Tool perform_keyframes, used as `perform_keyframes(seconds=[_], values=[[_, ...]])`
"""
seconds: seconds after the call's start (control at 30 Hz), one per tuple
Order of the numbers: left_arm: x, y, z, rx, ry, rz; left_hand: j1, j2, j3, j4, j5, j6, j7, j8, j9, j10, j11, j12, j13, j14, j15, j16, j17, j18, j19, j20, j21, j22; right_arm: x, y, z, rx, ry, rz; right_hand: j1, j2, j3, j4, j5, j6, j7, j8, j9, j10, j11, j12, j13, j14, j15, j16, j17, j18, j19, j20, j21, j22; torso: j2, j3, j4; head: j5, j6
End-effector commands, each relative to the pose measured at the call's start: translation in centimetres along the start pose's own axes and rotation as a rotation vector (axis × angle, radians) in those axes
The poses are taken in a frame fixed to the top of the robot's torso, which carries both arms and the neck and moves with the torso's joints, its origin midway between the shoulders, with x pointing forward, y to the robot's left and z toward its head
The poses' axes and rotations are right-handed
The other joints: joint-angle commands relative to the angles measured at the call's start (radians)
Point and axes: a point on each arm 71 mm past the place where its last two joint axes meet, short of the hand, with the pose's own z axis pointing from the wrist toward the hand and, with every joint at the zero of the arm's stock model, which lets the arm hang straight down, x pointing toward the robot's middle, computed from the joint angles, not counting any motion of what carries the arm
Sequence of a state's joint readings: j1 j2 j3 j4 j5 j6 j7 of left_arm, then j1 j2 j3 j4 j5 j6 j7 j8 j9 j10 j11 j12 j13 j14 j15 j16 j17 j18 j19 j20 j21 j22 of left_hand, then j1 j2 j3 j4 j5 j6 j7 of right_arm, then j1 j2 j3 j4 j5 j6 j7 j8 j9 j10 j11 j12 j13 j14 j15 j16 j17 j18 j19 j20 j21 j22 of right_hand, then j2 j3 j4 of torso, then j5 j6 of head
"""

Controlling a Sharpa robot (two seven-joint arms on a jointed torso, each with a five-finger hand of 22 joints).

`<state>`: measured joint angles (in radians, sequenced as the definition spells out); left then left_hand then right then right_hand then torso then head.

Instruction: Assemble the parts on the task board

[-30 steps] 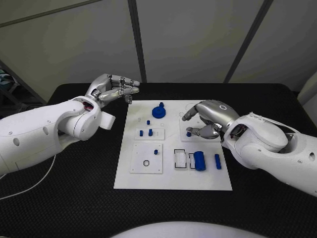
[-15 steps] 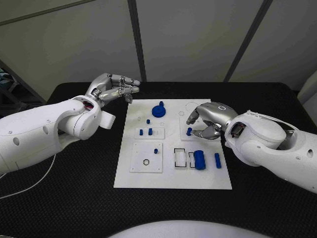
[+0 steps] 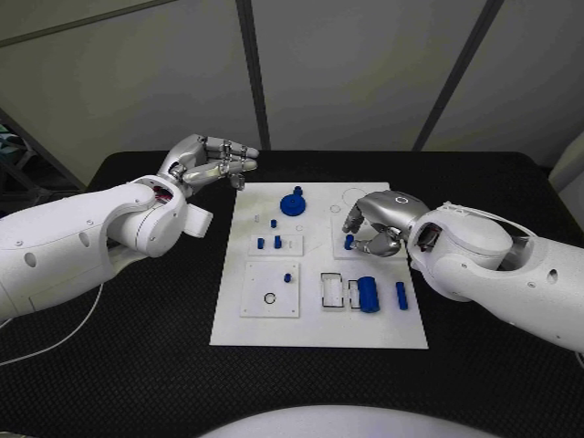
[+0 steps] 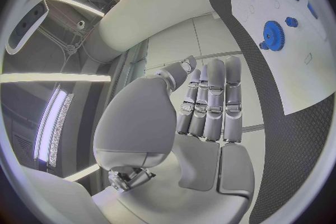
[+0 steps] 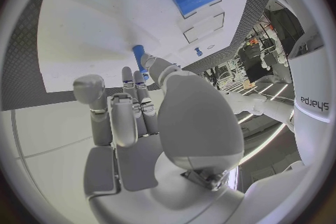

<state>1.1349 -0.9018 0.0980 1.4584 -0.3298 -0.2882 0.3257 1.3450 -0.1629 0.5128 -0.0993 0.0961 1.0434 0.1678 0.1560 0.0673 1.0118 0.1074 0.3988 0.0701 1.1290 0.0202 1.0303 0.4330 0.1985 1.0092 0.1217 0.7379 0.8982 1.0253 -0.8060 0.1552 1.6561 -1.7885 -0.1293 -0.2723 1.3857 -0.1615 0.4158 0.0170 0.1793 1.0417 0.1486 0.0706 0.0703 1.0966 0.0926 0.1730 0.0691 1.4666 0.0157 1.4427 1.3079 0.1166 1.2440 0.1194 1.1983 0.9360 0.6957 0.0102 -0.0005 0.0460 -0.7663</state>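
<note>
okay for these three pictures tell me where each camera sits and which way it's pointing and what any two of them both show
Head view: on the robot's head, looking down at the task board; both white arms, left hand, right hand.
Left wrist view: behind the left hand, facing past its fingers to the board's far end.
Right wrist view: behind the right hand, facing the board, fingers on a small blue peg.
Shared: head and left wrist views show the blue gear.

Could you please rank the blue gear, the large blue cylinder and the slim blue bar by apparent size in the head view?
1. Large blue cylinder.
2. Blue toothed gear, close to the cylinder, so this order is unsure.
3. Slim blue bar, clearly smallest.
</note>
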Motion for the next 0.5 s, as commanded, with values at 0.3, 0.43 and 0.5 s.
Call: perform_keyframes(seconds=[0.3,0.43,0.5], values=[[0.01,-0.1,0.02,0.003,0.006,-0.004,0.0,0.014,-0.004,0.0,-0.003,-0.005,0.003,-0.006,-0.001,-0.011,0.0,0.008,0.0,-0.002,0.007,-0.004,-0.002,-0.016,0.0,0.005,-0.005,-0.001,0.35,0.14,0.5,-0.003,0.03,-0.016,0.002,0.012,0.012,0.006,-0.006,0.017,-0.002,0.004,0.001,0.044,-0.01,0.016,0.003,0.062,-0.012,0.008,0.058,0.006,0.008,-0.01,0.008,0.01,0.0,0.0007,-0.0016,0.001,-0.004],[0.02,-0.09,0.02,0.002,0.007,-0.004,0.0,0.014,-0.004,0.0,-0.003,-0.005,0.003,-0.006,-0.001,-0.011,0.0,0.008,0.0,-0.002,0.007,-0.004,-0.002,-0.016,0.0,0.005,-0.005,-0.001,0.41,0.13,0.55,-0.003,0.035,-0.017,0.002,0.012,0.013,0.006,-0.007,0.019,-0.002,0.004,0.001,0.051,-0.011,0.017,0.004,0.062,-0.014,0.009,0.058,0.006,0.009,-0.012,0.009,0.011,0.0,0.0001,-0.0007,0.001,-0.005],[0.01,-0.09,0.02,0.001,0.007,-0.004,0.0,0.014,-0.004,0.0,-0.003,-0.005,0.003,-0.006,-0.001,-0.011,0.0,0.008,0.0,-0.002,0.007,-0.004,-0.002,-0.016,0.0,0.005,-0.005,-0.001,0.44,0.12,0.56,-0.002,0.037,-0.018,0.003,0.013,0.014,0.007,-0.007,0.021,-0.003,0.005,0.001,0.055,-0.012,0.018,0.004,0.062,-0.014,0.009,0.058,0.006,0.009,-0.012,0.009,0.011,0.0,0.0006,-0.0006,0.001,-0.007]])
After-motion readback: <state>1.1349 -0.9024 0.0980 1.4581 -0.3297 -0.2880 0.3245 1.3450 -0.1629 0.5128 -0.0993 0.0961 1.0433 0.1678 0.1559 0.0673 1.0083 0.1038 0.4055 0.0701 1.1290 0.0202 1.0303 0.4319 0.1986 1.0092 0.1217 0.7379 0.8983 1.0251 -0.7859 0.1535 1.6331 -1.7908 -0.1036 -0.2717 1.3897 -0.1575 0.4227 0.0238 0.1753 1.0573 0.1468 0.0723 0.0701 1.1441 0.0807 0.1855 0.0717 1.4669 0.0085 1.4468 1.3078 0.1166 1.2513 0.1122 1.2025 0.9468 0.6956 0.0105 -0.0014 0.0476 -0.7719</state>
